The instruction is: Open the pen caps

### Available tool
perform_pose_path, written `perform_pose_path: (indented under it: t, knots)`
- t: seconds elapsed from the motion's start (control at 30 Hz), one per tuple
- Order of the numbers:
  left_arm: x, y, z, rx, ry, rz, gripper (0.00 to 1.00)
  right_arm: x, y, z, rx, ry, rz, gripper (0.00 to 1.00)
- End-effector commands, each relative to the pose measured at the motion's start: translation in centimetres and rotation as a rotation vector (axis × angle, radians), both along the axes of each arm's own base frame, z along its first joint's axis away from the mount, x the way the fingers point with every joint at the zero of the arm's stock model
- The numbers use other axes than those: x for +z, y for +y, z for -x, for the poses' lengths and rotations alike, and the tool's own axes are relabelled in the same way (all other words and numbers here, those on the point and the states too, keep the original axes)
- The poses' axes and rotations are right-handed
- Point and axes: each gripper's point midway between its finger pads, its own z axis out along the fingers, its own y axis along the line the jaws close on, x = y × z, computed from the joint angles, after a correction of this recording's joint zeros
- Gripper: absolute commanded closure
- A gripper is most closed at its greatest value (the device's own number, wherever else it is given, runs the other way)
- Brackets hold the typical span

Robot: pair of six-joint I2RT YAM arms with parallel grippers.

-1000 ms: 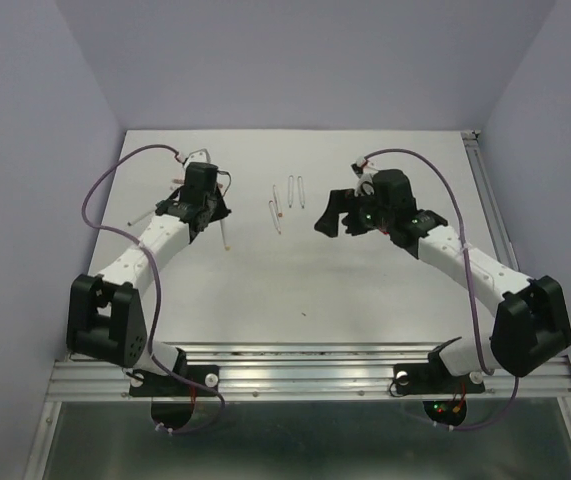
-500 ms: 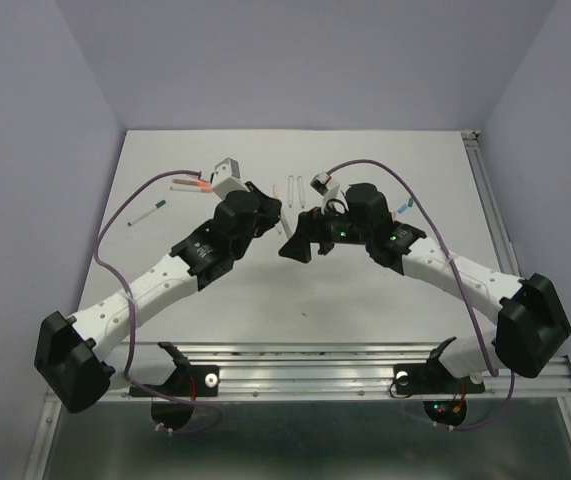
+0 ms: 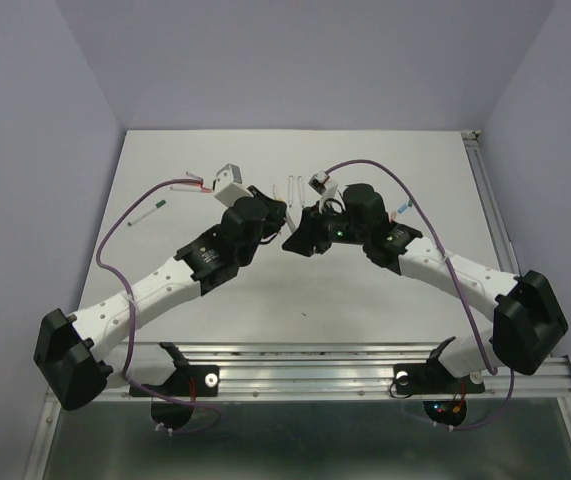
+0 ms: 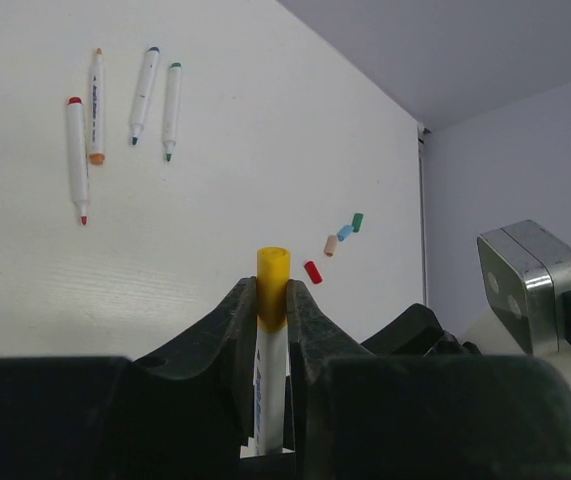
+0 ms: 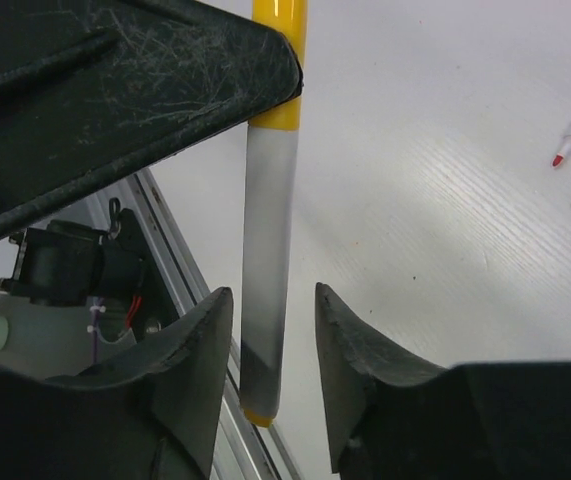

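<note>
Top view: both arms angle inward, grippers close together above the middle of the table. Left gripper is clamped on a yellow-capped pen, its fingers pinching around the lower end of the yellow cap. We note the cap as a short, glossy cylinder with a flat top, seated on the white barrel and poking out past the fingertips. Right gripper stands parted. The barrel runs between its two fingers with a sliver of gap on each side, so it has hold of nothing. The barrel's far end shows a yellow plug. On the table beyond lie four loose caps, red, peach, blue and green, in a short diagonal row. Well apart from them, four white pens lie roughly side by side, marked red, orange, blue and green.
</note>
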Motion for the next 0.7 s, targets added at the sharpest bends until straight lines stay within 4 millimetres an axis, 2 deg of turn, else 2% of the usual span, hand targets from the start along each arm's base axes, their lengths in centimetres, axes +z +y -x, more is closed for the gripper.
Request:
perform_pose_path:
  t: [0.0,0.13,0.17,0.2,0.23,0.33,0.37,0.4,0.43,0.47,0.57,0.6,0.63,0.67]
  knots:
    - [2.8,-0.2,0.1,0.01,-0.054,0.063,1.0,4.0,1.1,-0.9,-0.01,-0.096,-0.086,0.59]
    - [2.5,-0.4,0.1,0.006,-0.048,0.058,1.0,4.0,1.0,-0.9,-0.009,-0.096,-0.088,0.73]
    - [2.6,-0.4,0.2,0.006,-0.05,0.061,1.0,3.9,1.0,-0.8,-0.009,-0.092,-0.086,0.82]
    - [2.6,-0.2,0.1,0.017,-0.055,0.059,1.0,3.8,0.9,-0.7,-0.01,-0.085,-0.082,0.85]
    - [2.7,-0.1,0.0,0.024,-0.06,0.053,1.0,3.6,0.9,-0.5,-0.002,-0.072,-0.078,0.98]
    - [3.0,1.4,-0.9,0.109,-0.091,0.01,1.0,2.7,0.6,0.6,0.03,-0.03,-0.055,0.99]
    - [3.5,1.7,-1.3,0.134,-0.114,0.009,1.0,1.7,0.3,1.4,0.05,-0.001,-0.038,0.99]
    - [3.8,2.8,-1.9,0.184,-0.134,-0.021,1.0,1.4,0.2,1.9,0.061,0.013,-0.038,0.99]
    - [3.8,3.1,-2.5,0.204,-0.142,-0.041,1.0,0.5,0.0,3.4,0.098,0.047,-0.037,0.99]
    - [4.9,3.3,-3.0,0.221,-0.169,-0.036,1.0,0.2,-0.2,4.2,0.12,0.069,-0.039,0.99]
    - [5.1,5.3,-5.6,0.296,-0.181,-0.08,1.0,-1.6,-0.9,7.6,0.184,0.144,-0.031,0.99]
    - [5.1,5.1,-6.6,0.274,-0.176,-0.081,1.0,-1.8,-0.9,8.7,0.204,0.157,-0.029,0.99]
    - [5.0,6.6,-7.9,0.311,-0.174,-0.081,1.0,-2.0,-1.1,9.4,0.217,0.161,-0.029,0.99]
    - [5.2,7.0,-8.5,0.325,-0.187,-0.072,1.0,-1.7,-1.5,10.1,0.223,0.153,-0.039,0.99]
